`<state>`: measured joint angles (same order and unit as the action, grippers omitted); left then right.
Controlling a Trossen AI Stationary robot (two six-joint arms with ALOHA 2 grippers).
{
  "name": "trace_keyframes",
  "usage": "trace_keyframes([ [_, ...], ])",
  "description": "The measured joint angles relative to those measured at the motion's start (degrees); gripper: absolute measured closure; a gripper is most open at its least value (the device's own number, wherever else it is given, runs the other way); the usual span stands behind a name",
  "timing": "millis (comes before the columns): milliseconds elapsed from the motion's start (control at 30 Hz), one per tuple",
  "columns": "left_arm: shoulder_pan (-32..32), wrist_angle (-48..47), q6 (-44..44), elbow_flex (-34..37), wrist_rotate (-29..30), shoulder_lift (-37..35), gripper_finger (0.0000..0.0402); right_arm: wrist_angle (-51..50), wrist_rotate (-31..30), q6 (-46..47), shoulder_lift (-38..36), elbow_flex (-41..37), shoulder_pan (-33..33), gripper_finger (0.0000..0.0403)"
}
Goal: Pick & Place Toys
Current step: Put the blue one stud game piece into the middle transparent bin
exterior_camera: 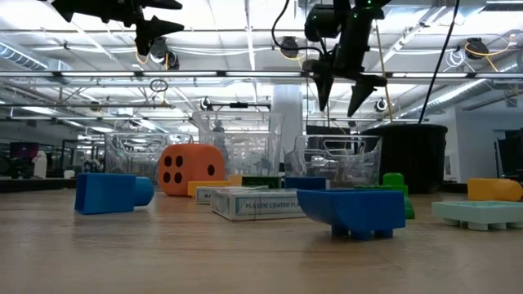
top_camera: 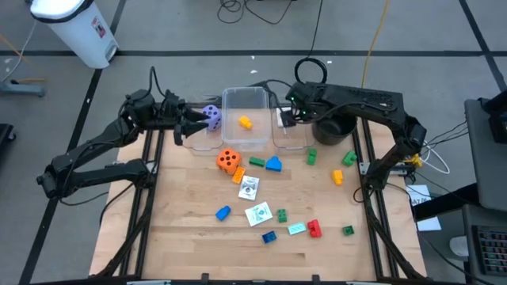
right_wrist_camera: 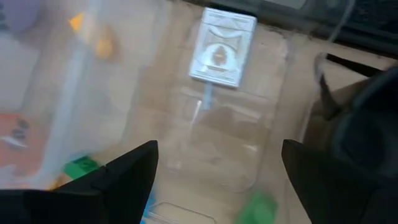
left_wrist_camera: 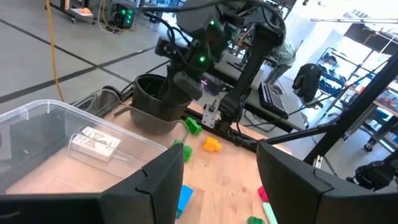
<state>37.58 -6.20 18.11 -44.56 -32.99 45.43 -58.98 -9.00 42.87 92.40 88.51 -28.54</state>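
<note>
Clear tub [top_camera: 245,96] walls beside right gripper [top_camera: 283,116]

- Three clear tubs stand in a row at the table's [top_camera: 190,253] far edge: the left tub [top_camera: 198,136], the middle tub [top_camera: 245,119], the right tub [top_camera: 291,133].
- A dotted die [top_camera: 211,115] sits at the left tub; a small block [top_camera: 245,122] lies in the middle tub; a printed card [right_wrist_camera: 222,55] lies in the right tub.
- The round pot [top_camera: 333,131] stands just right of the tubs.
- Another die [top_camera: 228,161] sits in front of the middle tub, with cards [top_camera: 248,188] and loose blocks [top_camera: 314,229] spread nearer the front.
</note>
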Motion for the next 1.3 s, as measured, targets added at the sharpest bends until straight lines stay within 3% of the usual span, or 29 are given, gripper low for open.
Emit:
trace_keyframes([
  [533, 0.0, 0.0, -0.4, 0.0, 0.0, 0.0, 0.0192, -6.1, -0.1, -0.3, 0.1, 0.0, -0.4, 0.0197],
  [1200, 0.0, 0.0, 0.4, 0.0, 0.0, 0.0, 0.0192, -3.8, -0.2, 1.8, 0.1, -12.5, -1.1, 0.0216],
  [1300, 0.0, 0.0, 0.4, 0.0, 0.0, 0.0, 0.0192, -4.0, -2.9, 1.4, 0.1, -12.7, -1.1, 0.0216],
])
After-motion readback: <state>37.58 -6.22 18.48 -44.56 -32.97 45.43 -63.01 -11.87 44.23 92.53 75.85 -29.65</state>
